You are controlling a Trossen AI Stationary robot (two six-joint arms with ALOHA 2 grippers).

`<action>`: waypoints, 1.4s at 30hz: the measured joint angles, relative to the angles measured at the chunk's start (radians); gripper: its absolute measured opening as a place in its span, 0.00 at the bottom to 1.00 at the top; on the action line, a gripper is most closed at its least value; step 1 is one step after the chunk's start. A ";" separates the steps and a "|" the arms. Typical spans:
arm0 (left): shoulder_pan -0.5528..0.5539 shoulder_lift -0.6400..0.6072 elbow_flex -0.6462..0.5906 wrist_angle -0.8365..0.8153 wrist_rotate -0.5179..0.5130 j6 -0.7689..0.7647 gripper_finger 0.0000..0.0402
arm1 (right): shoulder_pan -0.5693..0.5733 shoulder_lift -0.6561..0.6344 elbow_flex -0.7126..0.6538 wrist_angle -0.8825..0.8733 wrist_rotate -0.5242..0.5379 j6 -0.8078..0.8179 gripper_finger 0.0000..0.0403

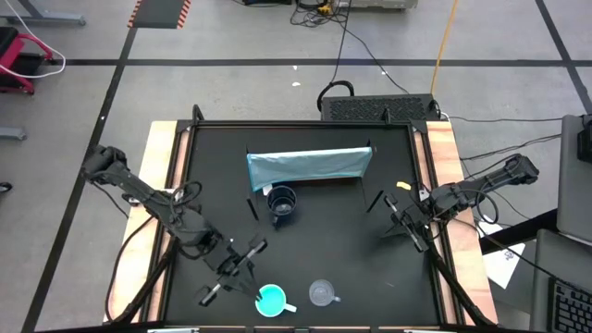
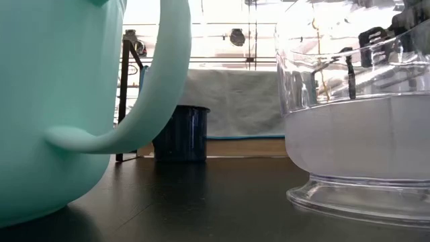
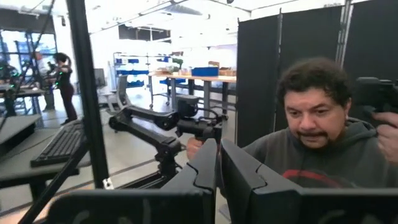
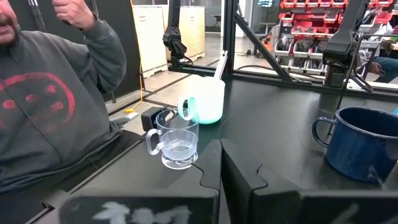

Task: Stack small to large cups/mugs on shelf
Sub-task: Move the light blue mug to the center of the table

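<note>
A: Surface (image 1: pixel 305 250) first: black, matte, rectangular, and along its far side stands the long, low, light blue-grey shelf (image 1: pixel 310 166). Just in front of the shelf sits the dark navy handled mug (image 1: pixel 281 203), upright.

B: And the other two mugs?

A: At the near edge. The bright turquoise handled mug (image 1: pixel 271 301) is on the left, the small clear greyish handled mug (image 1: pixel 322 293) just beside it on the right, apart from it.

B: What are the arms doing?

A: The left end effector (image 1: pixel 233 266) hangs near the turquoise mug, fingers drawn together with only a sliver between them, holding nothing. The right end effector (image 1: pixel 398 225) sits near the right edge, fingers pressed closed, empty too.

B: Does any view add something?

A: The left wrist view looks past its closed fingers (image 3: pixel 239 171) at a person in a grey hoodie (image 3: pixel 323 155) beyond the surface. The low view puts the turquoise and clear mugs huge in the foreground, with the navy mug between them before the shelf.
</note>
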 joint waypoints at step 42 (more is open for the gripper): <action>0.089 0.056 0.287 -0.646 -0.304 -0.219 0.05 | 0.000 0.000 0.000 -0.003 -0.007 -0.005 0.00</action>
